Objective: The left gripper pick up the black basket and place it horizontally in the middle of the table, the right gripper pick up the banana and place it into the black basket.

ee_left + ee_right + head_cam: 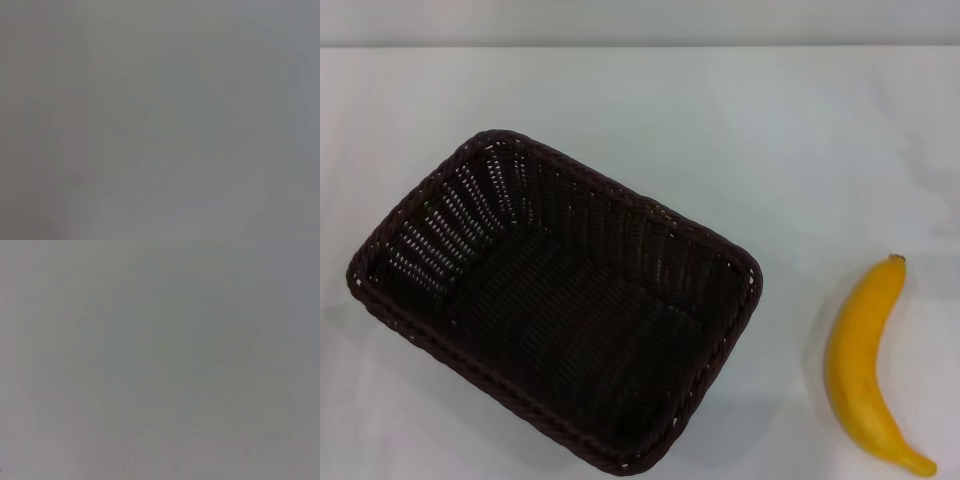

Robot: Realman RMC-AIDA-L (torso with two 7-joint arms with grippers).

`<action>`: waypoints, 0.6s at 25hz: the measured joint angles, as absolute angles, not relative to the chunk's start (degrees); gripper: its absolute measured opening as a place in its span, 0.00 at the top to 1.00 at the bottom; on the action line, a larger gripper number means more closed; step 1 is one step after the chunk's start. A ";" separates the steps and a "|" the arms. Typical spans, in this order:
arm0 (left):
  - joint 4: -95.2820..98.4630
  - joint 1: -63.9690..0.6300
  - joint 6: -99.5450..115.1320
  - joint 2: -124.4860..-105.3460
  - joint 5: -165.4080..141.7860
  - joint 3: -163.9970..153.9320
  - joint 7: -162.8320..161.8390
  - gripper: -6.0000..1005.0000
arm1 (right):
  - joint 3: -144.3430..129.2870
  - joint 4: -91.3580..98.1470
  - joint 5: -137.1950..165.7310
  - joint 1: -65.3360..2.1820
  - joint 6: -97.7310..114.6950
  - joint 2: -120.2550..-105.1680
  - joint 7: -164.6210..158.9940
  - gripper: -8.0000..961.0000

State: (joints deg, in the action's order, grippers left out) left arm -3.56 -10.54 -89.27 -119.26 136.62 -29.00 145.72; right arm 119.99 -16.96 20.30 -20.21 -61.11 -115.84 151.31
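Observation:
The black basket (555,300) sits on the white table (720,130) at the left and centre of the head view. It is empty and lies at a slant, one long side running from upper left to lower right. The yellow banana (865,370) lies on the table at the lower right, apart from the basket, its stem tip pointing to the near side. Neither gripper shows in the head view. Both wrist views show only plain grey surface, with no fingers and no objects.
The table's far edge (640,46) runs across the top of the head view. Bare white tabletop lies beyond the basket and between the basket and the banana.

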 joint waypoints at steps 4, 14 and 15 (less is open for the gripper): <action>-3.25 -10.65 -88.40 -119.26 136.64 -29.00 145.72 0.14 | 120.09 -16.96 20.30 -20.44 -61.11 -115.84 151.29 0.11; -3.47 -10.79 -88.40 -119.36 136.85 -29.01 144.78 0.14 | 120.38 -16.99 20.29 -20.42 -60.87 -115.59 151.30 0.11; -3.35 -10.87 -88.37 -119.33 136.89 -29.04 143.72 0.14 | 120.42 -17.03 20.29 -20.40 -60.85 -115.56 151.32 0.11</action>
